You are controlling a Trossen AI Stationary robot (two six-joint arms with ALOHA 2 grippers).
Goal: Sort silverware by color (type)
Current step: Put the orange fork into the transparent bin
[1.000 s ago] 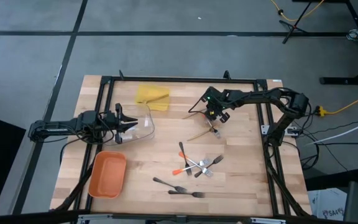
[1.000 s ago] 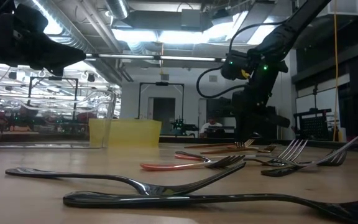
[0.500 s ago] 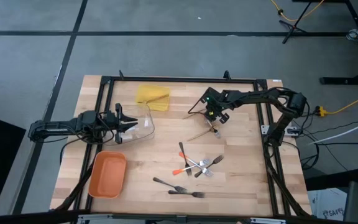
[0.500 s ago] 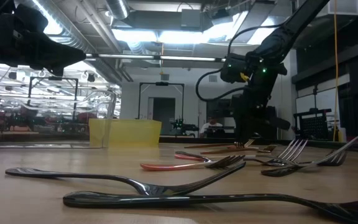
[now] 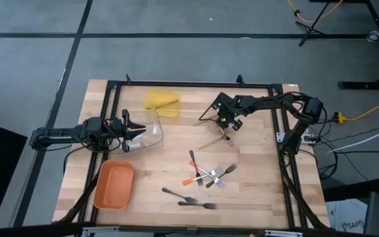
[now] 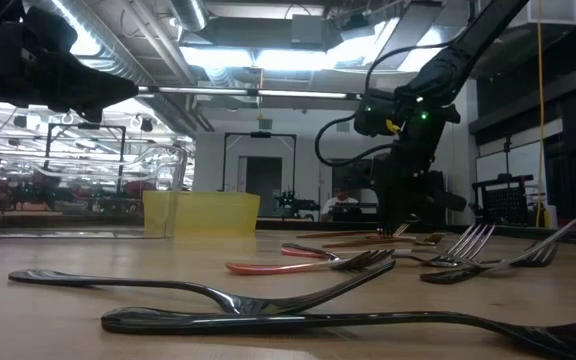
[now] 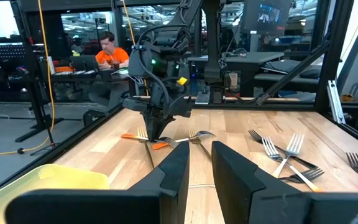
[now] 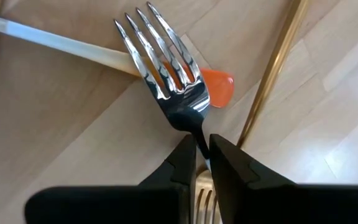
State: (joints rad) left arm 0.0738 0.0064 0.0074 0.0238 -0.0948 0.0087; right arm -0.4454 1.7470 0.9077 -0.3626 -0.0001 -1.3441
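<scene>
the right gripper [image 8: 202, 155] hangs low over the far middle of the pale wooden counter [image 5: 255, 197], its dark fingers [image 8: 182, 163] pinching the thin neck of a shiny silver fork [image 8: 166, 74] whose tines curve upward and mirror the light. just under that fork lie an orange handle tip [image 8: 218, 87], a flat tan wooden utensil [image 8: 55, 40] and a slim brass-coloured rod [image 8: 272, 74]. the rest of the silverware sits nearer the front – a crossed cluster of silver forks with orange tips [image 5: 206, 174] and two matte dark forks [image 5: 189, 199] lying flat close to the edge. the left gripper [image 5: 137, 131] waits at the left side, its fingers [image 7: 173, 171] slightly apart and holding nothing, beside a clear plastic tray [image 5: 153, 128]. a smooth rounded orange tray [image 5: 114, 184] and a yellow tray [image 5: 161, 101] rest well apart.
</scene>
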